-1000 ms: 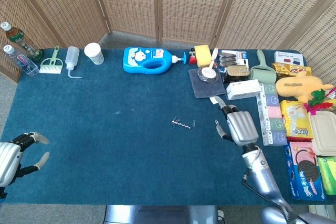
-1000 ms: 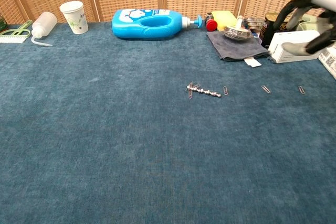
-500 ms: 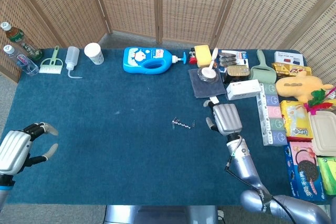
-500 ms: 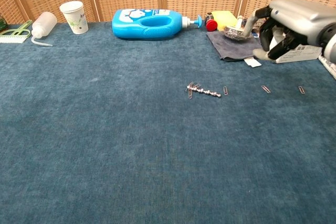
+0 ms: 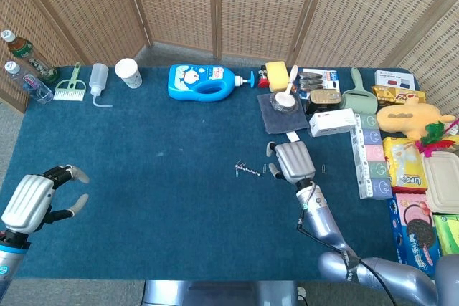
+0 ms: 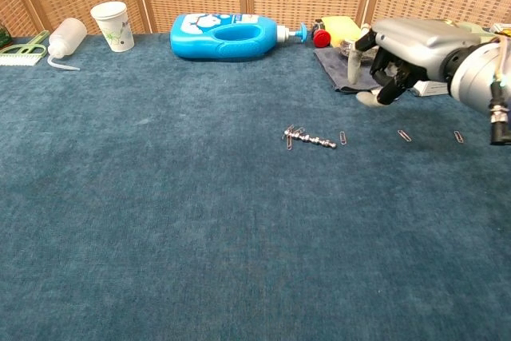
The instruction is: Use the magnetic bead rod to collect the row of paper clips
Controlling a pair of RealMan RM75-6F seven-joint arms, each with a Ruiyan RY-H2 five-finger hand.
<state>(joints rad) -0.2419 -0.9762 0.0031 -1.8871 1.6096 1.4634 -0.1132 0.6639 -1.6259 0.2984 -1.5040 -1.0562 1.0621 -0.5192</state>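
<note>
The magnetic bead rod (image 6: pixel 313 140) (image 5: pixel 252 170) lies on the blue cloth near the middle, a short silver chain of beads with paper clips stuck at its left end (image 6: pixel 291 134). One paper clip (image 6: pixel 343 137) lies just off its right end. Two more paper clips (image 6: pixel 405 136) (image 6: pixel 458 136) lie further right in a row. My right hand (image 6: pixel 399 49) (image 5: pixel 290 162) hovers above and right of the rod, fingers curled downward and apart, holding nothing. My left hand (image 5: pixel 39 197) is at the table's front left, open, far from the rod.
A blue detergent bottle (image 6: pixel 227 36), paper cup (image 6: pixel 110 25) and squeeze bottle (image 6: pixel 64 37) stand along the back. A grey cloth (image 6: pixel 355 71) with a bowl and a white box (image 5: pixel 333 122) sit behind my right hand. Packaged goods (image 5: pixel 409 166) crowd the right edge.
My right hand has moved left across the clips toward the rod's right end and lowered. My left hand has shifted right. The rod and clips have not moved.
</note>
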